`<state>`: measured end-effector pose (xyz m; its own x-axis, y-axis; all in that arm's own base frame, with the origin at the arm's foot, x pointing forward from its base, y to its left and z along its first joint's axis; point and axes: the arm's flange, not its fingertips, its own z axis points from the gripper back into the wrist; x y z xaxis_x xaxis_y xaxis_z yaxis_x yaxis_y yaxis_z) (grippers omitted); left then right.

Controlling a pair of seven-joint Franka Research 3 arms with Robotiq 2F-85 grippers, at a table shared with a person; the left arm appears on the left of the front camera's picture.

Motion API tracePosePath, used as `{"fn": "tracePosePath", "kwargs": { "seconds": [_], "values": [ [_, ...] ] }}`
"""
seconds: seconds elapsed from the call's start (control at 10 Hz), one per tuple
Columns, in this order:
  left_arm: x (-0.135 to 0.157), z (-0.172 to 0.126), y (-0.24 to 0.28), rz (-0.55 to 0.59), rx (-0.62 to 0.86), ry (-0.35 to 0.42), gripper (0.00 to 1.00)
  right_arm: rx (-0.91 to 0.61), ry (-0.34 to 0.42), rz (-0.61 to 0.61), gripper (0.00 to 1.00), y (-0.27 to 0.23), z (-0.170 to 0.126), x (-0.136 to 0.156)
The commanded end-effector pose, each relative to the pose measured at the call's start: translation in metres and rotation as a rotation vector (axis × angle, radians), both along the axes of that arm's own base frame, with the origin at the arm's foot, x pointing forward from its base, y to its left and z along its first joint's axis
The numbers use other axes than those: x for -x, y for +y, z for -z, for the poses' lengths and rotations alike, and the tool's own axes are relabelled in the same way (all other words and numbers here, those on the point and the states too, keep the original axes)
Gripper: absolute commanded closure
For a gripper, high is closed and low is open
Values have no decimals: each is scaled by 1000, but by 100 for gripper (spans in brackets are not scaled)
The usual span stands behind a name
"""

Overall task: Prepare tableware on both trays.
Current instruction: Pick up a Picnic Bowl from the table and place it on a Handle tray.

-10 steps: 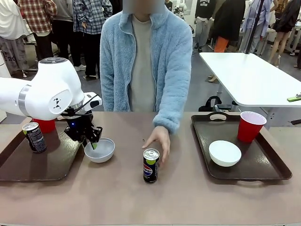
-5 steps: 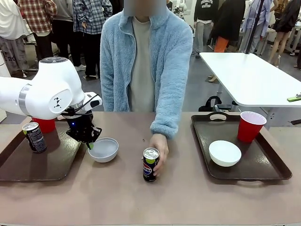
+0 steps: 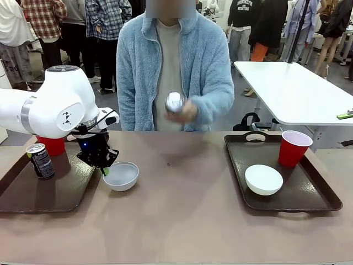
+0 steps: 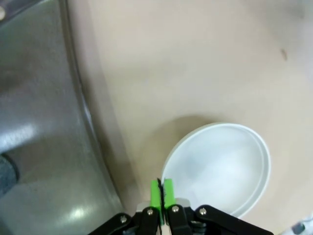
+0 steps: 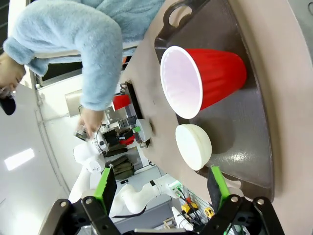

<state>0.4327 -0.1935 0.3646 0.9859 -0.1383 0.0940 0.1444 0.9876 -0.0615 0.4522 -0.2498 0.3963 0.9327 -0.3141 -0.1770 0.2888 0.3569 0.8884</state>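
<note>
Front: left gripper [image 3: 102, 165] clamped on the rim of shallow round white bowl [image 3: 121, 175], which sits on the table just beside dark brown plastic tray [image 3: 49, 193].
Left wrist: green pads [image 4: 155, 193] pressed together on that rim.
Right wrist: right gripper [image 5: 161, 176] fingers wide apart, holding nothing.

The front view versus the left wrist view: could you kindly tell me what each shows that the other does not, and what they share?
Front view adds: a person's hand holding a small metal-topped can at chest height, and the right dark brown glossy plastic tray carrying a red plastic cup and a shallow round white bowl. Left wrist view adds: the left tool with its green pads shut on the rim of a second white bowl. Both: that bowl resting on the tan table beside the left tray.
</note>
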Motion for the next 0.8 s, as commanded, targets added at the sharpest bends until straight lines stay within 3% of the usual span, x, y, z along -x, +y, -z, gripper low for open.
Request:
{"fn": "tracePosePath", "kwargs": {
  "seconds": [0.0, 0.1, 0.3, 0.7],
  "values": [
    [49, -63, 18, 42, -9, 22, 100, -3, -5, 3, 3, 0, 0, 0],
    [70, -87, 33, 71, -26, 8, 100, -3, -5, 3, 3, 0, 0, 0],
    [98, -107, 66, 96, -19, 11, 100, -3, -5, 3, 3, 0, 0, 0],
    [99, -112, 148, 52, 4, -88, 100, -3, -5, 3, 3, 0, 0, 0]
  ]
}}
